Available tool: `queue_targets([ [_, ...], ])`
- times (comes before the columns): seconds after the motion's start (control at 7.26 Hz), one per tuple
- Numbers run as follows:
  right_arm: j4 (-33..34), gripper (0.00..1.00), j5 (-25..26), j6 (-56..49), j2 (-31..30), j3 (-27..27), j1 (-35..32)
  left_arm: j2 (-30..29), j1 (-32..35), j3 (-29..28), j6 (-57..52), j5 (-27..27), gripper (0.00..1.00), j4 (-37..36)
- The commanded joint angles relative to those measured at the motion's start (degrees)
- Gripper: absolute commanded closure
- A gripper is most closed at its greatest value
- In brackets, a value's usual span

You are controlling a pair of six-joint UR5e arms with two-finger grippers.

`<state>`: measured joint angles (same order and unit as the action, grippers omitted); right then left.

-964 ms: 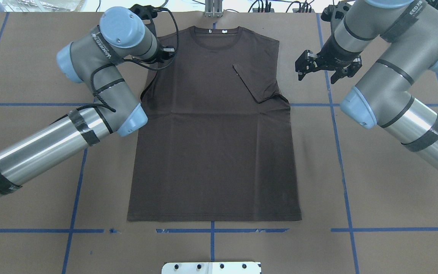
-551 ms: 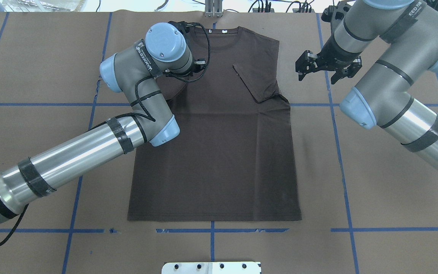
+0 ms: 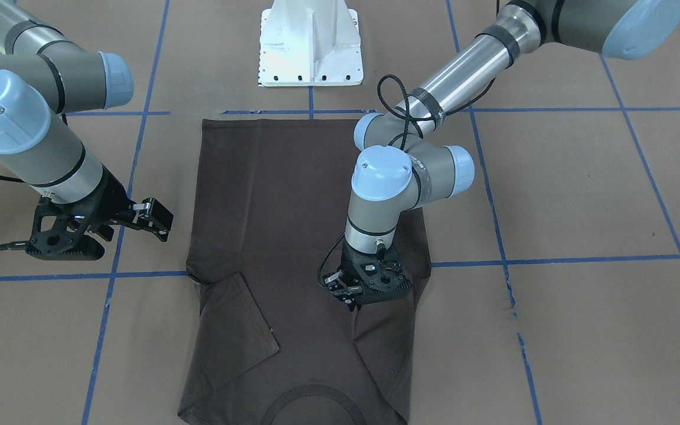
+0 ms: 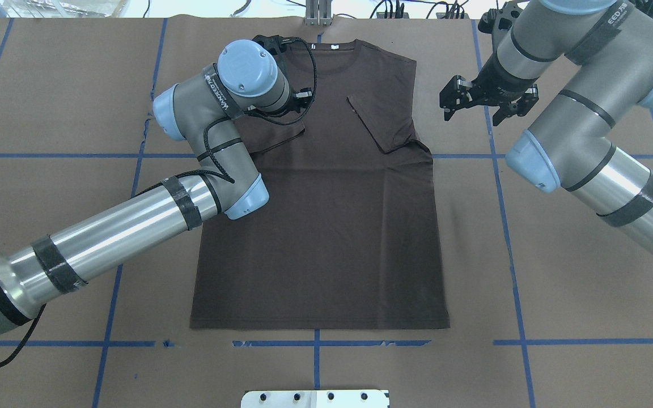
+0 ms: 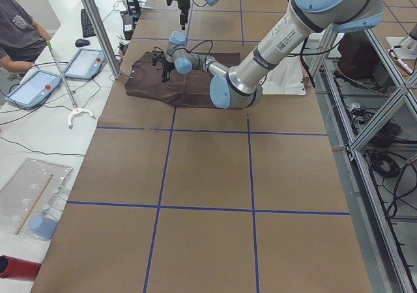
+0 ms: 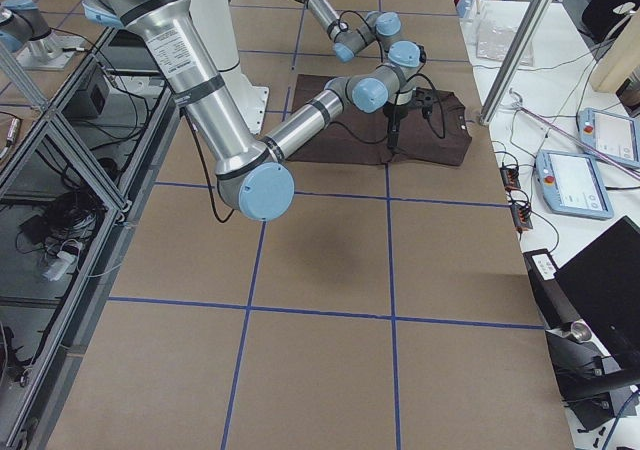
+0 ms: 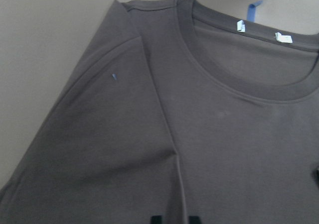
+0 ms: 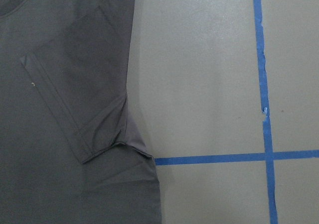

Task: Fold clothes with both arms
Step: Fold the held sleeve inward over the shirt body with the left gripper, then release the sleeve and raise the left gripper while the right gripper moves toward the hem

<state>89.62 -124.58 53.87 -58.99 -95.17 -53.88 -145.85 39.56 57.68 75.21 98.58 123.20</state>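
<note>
Blue tape (image 4: 504,226) crosses the brown-papered bench (image 4: 576,317), where the T-shirt (image 4: 326,226) lies flat, collar farthest from the robot. Left gripper (image 3: 349,298), jaws nearly together, is releasing the sleeve (image 7: 99,154) over the chest: lay it smooth, hem straight. Right gripper (image 4: 474,115) hangs wide open, empty, beside the T-shirt.

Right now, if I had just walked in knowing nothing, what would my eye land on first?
A dark brown T-shirt lies flat in the middle of the table, one sleeve folded in over its body. The left arm bends over the collar end, with the left gripper releasing cloth near the other shoulder. The right gripper hangs open beside the shirt.
</note>
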Motion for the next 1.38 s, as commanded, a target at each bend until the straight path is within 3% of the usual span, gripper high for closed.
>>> queue_targets([
  [0.0, -0.05, 0.0, -0.22, 0.09, -0.24, -0.98, 0.01, 1.52, 0.25, 4.7, -0.76, 3.17, 0.0, 0.39],
  [0.14, -0.05, 0.0, -0.48, 2.53, -1.37, -3.16, 0.79, 7.45, 0.25, 12.64, -0.94, 8.33, 0.0, -1.1],
  [0.28, -0.14, 0.0, 0.38, 6.81, -4.52, -7.27, 3.84, 14.21, 0.34, 22.82, -3.81, 9.25, 0.0, -5.29],
  [0.41, -1.27, 0.0, 4.57, 9.64, -8.29, -11.92, 7.27, 18.71, 0.34, 32.4, -8.71, 9.87, 0.0, -13.95],
  [0.69, -12.11, 0.0, 13.45, 21.72, -18.74, -18.98, 16.48, 27.59, 0.43, 45.97, -12.71, 10.05, 0.0, -18.95],
  [0.96, -15.08, 0.0, 25.02, 32.82, -23.09, -21.46, 29.64, 30.97, 0.52, 51.03, -12.72, 11.45, 0.0, -18.96],
  [1.24, -20.84, 0.0, 30.33, 42.15, -26.5, -21.38, 38.63, 30.37, 0.43, 51.31, -12.72, 11.11, 0.0, -18.96],
])
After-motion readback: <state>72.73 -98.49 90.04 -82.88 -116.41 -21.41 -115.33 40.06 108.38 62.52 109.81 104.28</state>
